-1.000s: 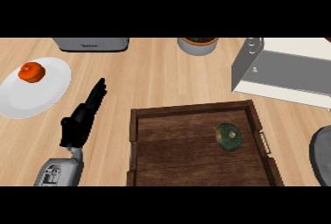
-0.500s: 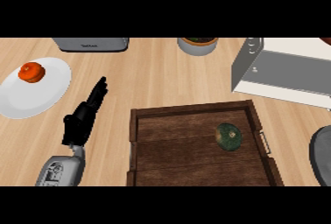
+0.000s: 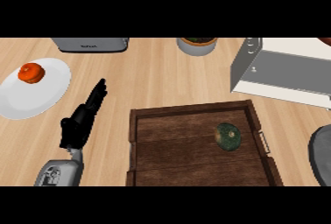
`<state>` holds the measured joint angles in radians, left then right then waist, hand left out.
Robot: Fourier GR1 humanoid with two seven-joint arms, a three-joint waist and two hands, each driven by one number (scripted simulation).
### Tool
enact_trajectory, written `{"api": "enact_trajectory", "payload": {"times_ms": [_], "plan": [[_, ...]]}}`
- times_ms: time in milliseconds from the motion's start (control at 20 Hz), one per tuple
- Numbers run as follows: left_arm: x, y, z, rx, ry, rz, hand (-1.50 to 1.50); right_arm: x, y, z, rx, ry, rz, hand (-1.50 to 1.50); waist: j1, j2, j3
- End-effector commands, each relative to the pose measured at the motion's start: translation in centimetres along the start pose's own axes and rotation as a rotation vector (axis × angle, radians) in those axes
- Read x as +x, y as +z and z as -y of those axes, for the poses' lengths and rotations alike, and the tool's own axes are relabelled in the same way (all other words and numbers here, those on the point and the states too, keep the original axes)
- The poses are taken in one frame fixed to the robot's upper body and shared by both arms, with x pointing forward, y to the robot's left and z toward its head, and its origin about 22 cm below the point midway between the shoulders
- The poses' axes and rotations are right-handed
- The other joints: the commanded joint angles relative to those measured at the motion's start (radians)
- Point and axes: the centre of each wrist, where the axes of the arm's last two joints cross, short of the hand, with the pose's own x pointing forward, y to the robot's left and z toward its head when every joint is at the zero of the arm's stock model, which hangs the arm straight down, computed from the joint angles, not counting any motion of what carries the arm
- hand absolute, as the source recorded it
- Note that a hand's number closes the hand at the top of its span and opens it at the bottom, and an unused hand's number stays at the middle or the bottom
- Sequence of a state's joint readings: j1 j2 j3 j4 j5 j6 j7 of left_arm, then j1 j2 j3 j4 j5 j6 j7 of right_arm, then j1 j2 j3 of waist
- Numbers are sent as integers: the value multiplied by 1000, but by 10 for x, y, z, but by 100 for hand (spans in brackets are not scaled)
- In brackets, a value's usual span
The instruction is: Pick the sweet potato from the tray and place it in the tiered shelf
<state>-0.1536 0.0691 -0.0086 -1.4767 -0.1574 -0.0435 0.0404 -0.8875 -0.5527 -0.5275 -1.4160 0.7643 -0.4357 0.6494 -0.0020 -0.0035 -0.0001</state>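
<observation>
A dark wooden tray (image 3: 194,114) holds a round dark-green object (image 3: 228,136). A white oval plate (image 3: 47,94) holds an orange-red fruit (image 3: 31,73). The black left hand (image 3: 82,118) lies between them, fingers straight, holding nothing.

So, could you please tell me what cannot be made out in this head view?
- Right robot hand: not visible; only a grey rounded shape shows, cut by the right edge.
- White-and-grey tiered shelf: its far side is cut by the top and right edges.
- Dark green round object in the brown wooden tray: too small to identify as a sweet potato.
- Grey pot: cut by the top band.
</observation>
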Motion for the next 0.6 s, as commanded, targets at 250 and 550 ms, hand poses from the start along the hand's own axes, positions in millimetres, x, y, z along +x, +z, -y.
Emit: {"api": "enact_trajectory", "payload": {"times_ms": [250, 550], "plan": [[-2, 7, -3, 28, -7, -4, 0, 9, -27, 104, -126, -28, -189, -150, -23, -7, 0], [-1, -2, 7, 48, -3, -21, 0, -14, -38, 178, -45, 107, -279, -150, -42, -7, 1]]}}
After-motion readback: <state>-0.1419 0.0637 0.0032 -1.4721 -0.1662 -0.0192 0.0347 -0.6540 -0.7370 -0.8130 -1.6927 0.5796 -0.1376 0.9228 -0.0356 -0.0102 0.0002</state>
